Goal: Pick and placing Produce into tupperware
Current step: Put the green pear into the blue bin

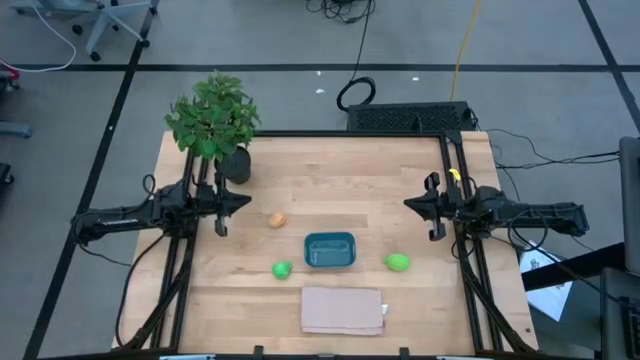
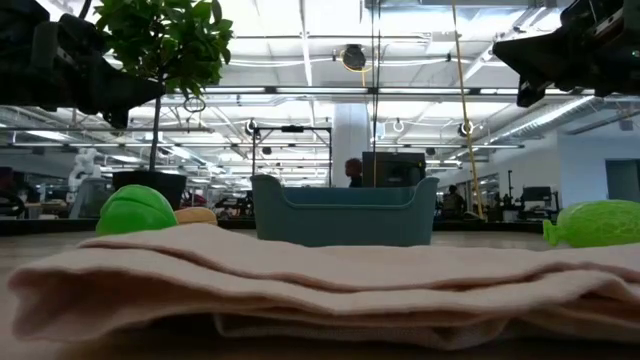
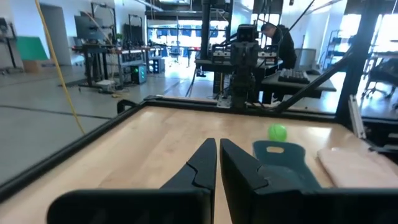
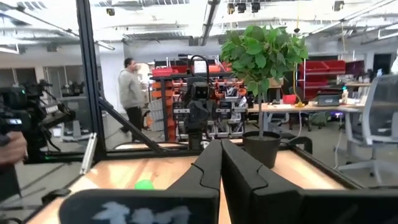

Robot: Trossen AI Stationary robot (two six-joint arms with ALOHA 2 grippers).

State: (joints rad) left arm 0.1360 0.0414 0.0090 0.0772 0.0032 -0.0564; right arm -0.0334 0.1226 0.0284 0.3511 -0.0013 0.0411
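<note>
My teal tupperware (image 1: 330, 251), a low-walled rectangle with rounded corners, sits empty near the middle of the table (image 1: 330, 175). The larger green produce (image 1: 398, 263) lies just to its right, the smaller green one (image 1: 282, 269) to its left, and the orange-tan piece (image 1: 278, 220) farther back on the left. My left claw (image 1: 221, 216) hangs above the left side, fingers pressed together, well apart from the orange-tan piece. My right claw (image 1: 436, 222) waits over the right side, also pressed together, behind the larger green produce. A folded beige cloth (image 1: 343, 310) lies at the near edge.
</note>
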